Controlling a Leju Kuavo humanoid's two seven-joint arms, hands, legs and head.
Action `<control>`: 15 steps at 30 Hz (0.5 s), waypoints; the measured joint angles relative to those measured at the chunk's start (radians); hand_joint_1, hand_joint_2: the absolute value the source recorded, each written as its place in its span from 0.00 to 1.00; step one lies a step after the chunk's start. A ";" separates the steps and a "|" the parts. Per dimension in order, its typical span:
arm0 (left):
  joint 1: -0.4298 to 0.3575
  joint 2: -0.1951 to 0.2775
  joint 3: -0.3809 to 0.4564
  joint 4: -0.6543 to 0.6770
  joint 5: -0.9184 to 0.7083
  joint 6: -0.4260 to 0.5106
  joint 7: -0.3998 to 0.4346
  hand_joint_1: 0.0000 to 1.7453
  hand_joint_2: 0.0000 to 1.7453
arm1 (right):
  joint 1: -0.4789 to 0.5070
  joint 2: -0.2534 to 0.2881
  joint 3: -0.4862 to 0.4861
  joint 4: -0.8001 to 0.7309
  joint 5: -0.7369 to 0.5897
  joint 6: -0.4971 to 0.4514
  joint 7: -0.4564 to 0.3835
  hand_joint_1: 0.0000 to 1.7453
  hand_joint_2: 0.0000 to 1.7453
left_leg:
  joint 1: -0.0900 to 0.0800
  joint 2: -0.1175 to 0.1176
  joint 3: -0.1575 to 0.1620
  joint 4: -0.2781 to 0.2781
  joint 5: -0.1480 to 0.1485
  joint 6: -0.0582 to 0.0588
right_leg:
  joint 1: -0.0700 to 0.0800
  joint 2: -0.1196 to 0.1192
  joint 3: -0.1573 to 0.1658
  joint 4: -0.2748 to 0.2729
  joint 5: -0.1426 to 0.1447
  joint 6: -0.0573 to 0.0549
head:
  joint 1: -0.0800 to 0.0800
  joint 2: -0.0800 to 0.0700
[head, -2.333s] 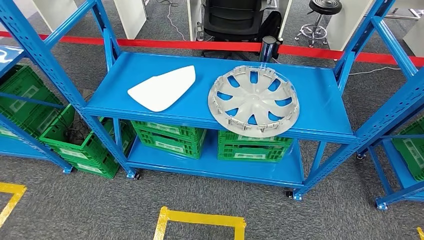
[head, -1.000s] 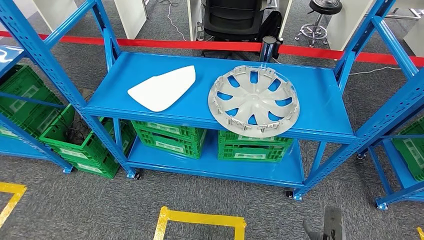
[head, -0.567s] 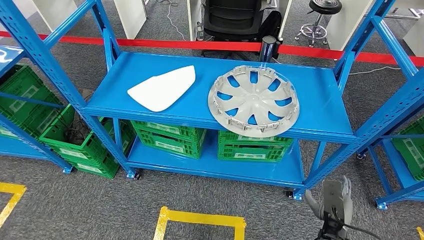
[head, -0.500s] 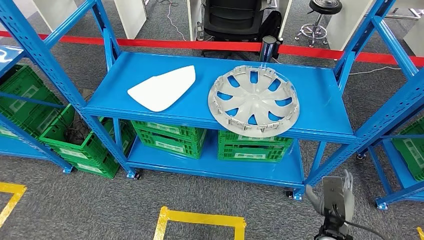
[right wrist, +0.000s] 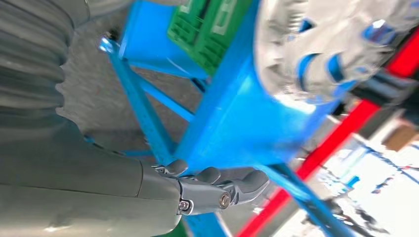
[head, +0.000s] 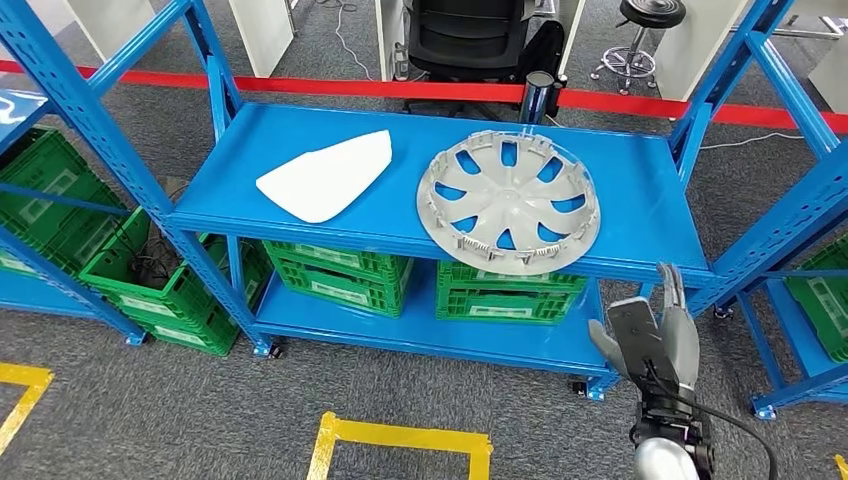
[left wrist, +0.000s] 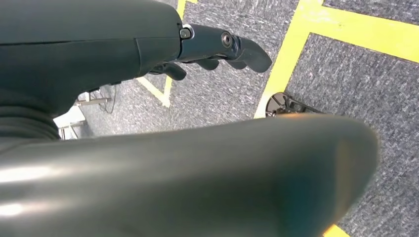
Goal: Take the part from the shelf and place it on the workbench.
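The right hand [head: 650,335] is raised below the shelf [head: 640,215] edge, fingers [head: 672,290] apart and empty, probably to reach the overhanging wheel cover [head: 508,200].

Empty fingers [right wrist: 217,190] below shelf [right wrist: 237,118] — hubcap [right wrist: 316,44] beyond

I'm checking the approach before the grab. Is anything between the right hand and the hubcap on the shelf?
Nothing visible blocks it. The right hand is raised, empty, below and in front of the shelf edge, to the right of the hubcap. The hubcap overhangs that front edge. The white panel lies apart, to the left.
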 joint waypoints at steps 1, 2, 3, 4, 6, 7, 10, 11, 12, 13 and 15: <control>-0.001 0.000 -0.001 0.001 0.000 -0.001 0.000 0.00 0.00 | -0.007 -0.005 0.008 -0.020 0.014 0.013 0.011 0.00 1.00 | 0.000 0.000 0.000 0.000 0.000 0.000 | 0.000 0.000 0.000 0.000 0.000 0.000 | 0.000 0.000; -0.002 0.000 -0.003 0.001 0.001 -0.002 0.000 0.00 0.00 | -0.015 -0.010 0.016 -0.039 0.028 0.026 0.022 0.00 1.00 | 0.000 0.000 0.000 0.000 0.000 0.000 | 0.000 0.000 0.000 0.000 0.000 0.000 | 0.000 0.000; -0.002 0.000 -0.005 0.001 0.001 -0.004 0.000 0.00 0.00 | -0.021 -0.016 0.025 -0.058 0.043 0.041 0.034 0.00 1.00 | 0.000 0.000 0.000 0.000 0.000 0.000 | 0.000 0.000 0.000 0.000 0.000 0.000 | 0.000 0.000; -0.003 0.000 -0.008 0.002 0.002 -0.005 0.000 0.00 0.00 | -0.026 -0.021 0.033 -0.077 0.058 0.055 0.046 0.00 1.00 | 0.000 0.000 0.000 0.000 0.000 0.000 | 0.000 0.000 0.000 0.000 0.000 0.000 | 0.001 0.000; -0.003 0.001 -0.014 0.003 0.004 -0.006 0.000 0.00 0.00 | -0.033 -0.031 0.049 -0.110 0.083 0.080 0.068 0.00 1.00 | 0.000 0.000 0.000 0.000 0.000 0.000 | 0.000 0.000 0.000 0.000 0.000 0.000 | 0.001 0.000; -0.003 0.001 -0.017 0.004 0.004 -0.007 0.000 0.00 0.00 | -0.036 -0.035 0.056 -0.124 0.092 0.089 0.076 0.00 1.00 | 0.000 0.000 0.000 0.000 0.000 0.000 | 0.000 0.000 0.000 0.000 0.000 0.000 | 0.000 0.000; -0.003 0.002 -0.022 0.005 0.004 -0.012 0.001 0.00 0.00 | -0.045 -0.046 0.074 -0.159 0.103 0.117 0.088 0.00 1.00 | 0.000 0.000 0.000 0.000 0.000 0.000 | 0.000 0.000 0.000 0.000 0.000 0.000 | 0.000 0.000; -0.003 0.002 -0.024 0.005 0.004 -0.015 0.002 0.00 0.00 | -0.050 -0.050 0.082 -0.168 0.104 0.132 0.089 0.00 1.00 | 0.000 0.000 -0.001 0.000 0.000 0.000 | 0.000 0.000 0.000 0.000 0.000 0.000 | 0.000 0.000; -0.003 0.002 -0.025 0.006 0.004 -0.018 0.003 0.00 0.00 | -0.056 -0.054 0.091 -0.177 0.104 0.149 0.091 0.00 1.00 | 0.000 0.000 -0.001 0.000 0.000 0.000 | 0.000 0.000 0.000 0.000 0.000 0.000 | 0.000 0.000; -0.004 0.002 -0.026 0.006 0.004 -0.022 0.004 0.00 0.00 | -0.065 -0.056 0.100 -0.184 0.105 0.166 0.094 0.00 1.00 | 0.000 0.000 -0.001 0.000 0.000 0.000 | 0.000 0.000 0.000 0.000 0.000 0.000 | 0.000 0.000; -0.004 0.003 -0.029 0.007 0.004 -0.028 0.004 0.00 0.00 | -0.084 -0.060 0.122 -0.198 0.108 0.198 0.103 0.00 1.00 | 0.000 0.000 0.000 0.000 0.000 0.000 | 0.000 0.000 0.000 0.000 0.000 0.000 | 0.000 0.000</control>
